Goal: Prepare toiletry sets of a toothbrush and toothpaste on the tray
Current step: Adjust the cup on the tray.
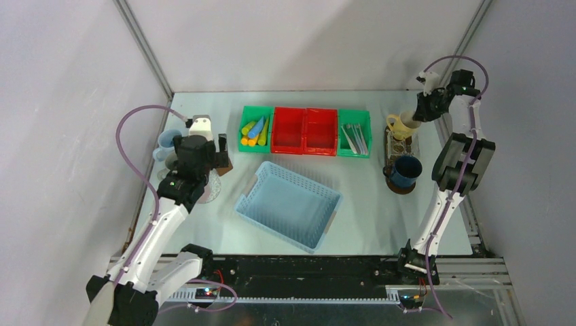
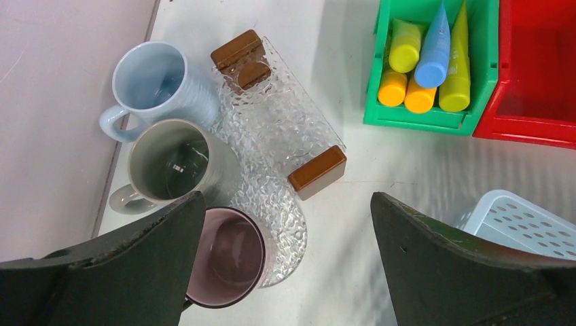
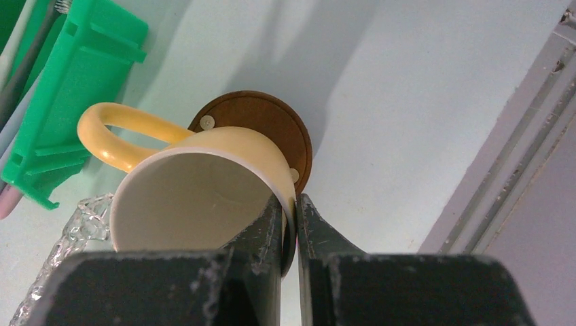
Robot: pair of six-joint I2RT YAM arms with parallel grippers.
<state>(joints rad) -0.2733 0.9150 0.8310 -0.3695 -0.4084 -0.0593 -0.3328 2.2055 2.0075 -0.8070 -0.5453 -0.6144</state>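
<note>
My right gripper (image 3: pixel 293 200) is shut on the rim of the cream mug (image 3: pixel 197 197), one finger inside and one outside. The mug is tilted over the far rounded end of the dark brown tray (image 3: pixel 272 125). A dark blue mug (image 1: pixel 405 170) stands on the tray's near end (image 1: pixel 401 189). My left gripper (image 2: pixel 285 272) hangs open and empty above the pink mug (image 2: pixel 227 255), the grey mug (image 2: pixel 170 163) and the pale blue mug (image 2: pixel 153 81). The tubes (image 2: pixel 424 61) lie in a green bin (image 1: pixel 255 129). The toothbrushes (image 1: pixel 354 138) lie in another green bin.
A clear textured glass tray (image 2: pixel 272 129) with brown handles lies beside the left mugs. Two red bins (image 1: pixel 304 130) sit between the green ones. A light blue perforated basket (image 1: pixel 289 204) occupies the table's middle. The frame rail (image 3: pixel 502 183) runs close on the right.
</note>
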